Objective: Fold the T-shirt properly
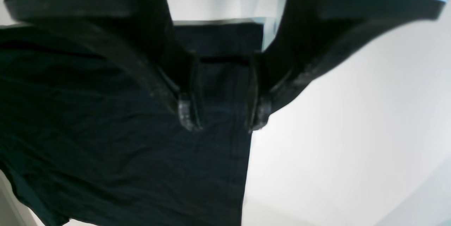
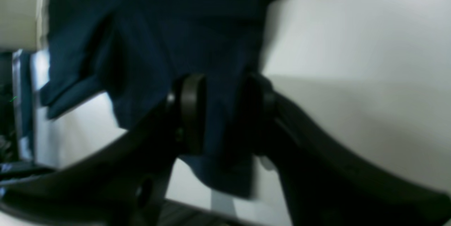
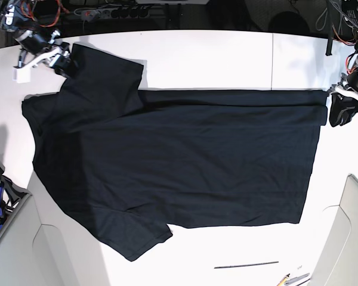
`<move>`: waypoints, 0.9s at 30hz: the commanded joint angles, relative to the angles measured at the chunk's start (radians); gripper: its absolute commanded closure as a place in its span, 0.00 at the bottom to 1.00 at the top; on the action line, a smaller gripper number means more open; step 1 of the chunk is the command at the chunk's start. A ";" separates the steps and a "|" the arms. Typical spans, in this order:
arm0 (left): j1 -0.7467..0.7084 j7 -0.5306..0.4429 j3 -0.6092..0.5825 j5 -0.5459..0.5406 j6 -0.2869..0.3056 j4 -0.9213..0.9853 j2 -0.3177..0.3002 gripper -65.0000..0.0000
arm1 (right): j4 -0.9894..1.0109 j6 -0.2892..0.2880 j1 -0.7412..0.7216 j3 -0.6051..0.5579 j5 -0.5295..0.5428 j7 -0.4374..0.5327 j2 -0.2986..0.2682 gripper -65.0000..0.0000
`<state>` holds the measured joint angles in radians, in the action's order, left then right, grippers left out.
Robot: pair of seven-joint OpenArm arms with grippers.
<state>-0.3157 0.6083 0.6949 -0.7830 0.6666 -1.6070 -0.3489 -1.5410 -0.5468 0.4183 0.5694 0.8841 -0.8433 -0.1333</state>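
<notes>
The right gripper (image 2: pixel 222 113) has its two pads on either side of a bunched piece of the T-shirt (image 3: pixel 179 161), over what looks like the far sleeve corner; its jaws are part open, though the blur makes it hard to say whether they have hold of the cloth, or how firmly. The left gripper (image 1: pixel 222 109) straddles the shirt's hem corner with a clear gap between its fingertips (image 1: pixel 186 113), and dark fabric lies under and between them. Whether it is clamping the hem or only resting over it, I cannot tell.

From those two corners the shirt spreads flat across the white table (image 3: pixel 227 53) toward the near edge, with its far long edge already turned over into a band that runs between the two grippers. The near sleeve sticks out well away from both hands.

In my judgement the main risk is uneven hold: if one corner slips while both arms carry the edge across, the fold will skew and the cloth will bunch. A shallow pinch on a single layer could also let the doubled band come apart.

Both wrist views are soft and dark, so layers inside the jaws cannot be counted. A thin rod (image 3: pixel 246 264) and a pen (image 3: pixel 291 279) lie near the front, far from either hand.
</notes>
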 commanded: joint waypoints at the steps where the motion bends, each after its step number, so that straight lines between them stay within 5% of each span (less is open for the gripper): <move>1: 0.005 -0.025 0.007 -0.021 0.011 -0.013 -0.016 0.64 | 0.011 0.012 0.003 -0.020 -0.024 -0.012 -0.010 0.68; 6: 0.005 -0.025 0.007 -0.020 0.011 -0.013 -0.016 0.64 | 0.018 -0.011 0.003 -0.100 0.012 -0.012 -0.010 0.69; 11: 0.006 -0.025 0.007 -0.021 0.011 -0.013 -0.016 0.64 | -0.002 -0.030 -0.013 -0.130 0.078 -0.043 -0.007 1.00; 27: 0.005 -0.024 0.007 -0.021 0.011 -0.013 -0.016 0.64 | -0.007 -0.034 -0.278 -0.132 0.130 -0.051 -0.007 1.00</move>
<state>-0.3157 0.6083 0.6949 -0.7837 0.6666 -1.6070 -0.3485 -1.5333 -0.5716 0.1497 0.4362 0.9890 -0.9112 -0.1322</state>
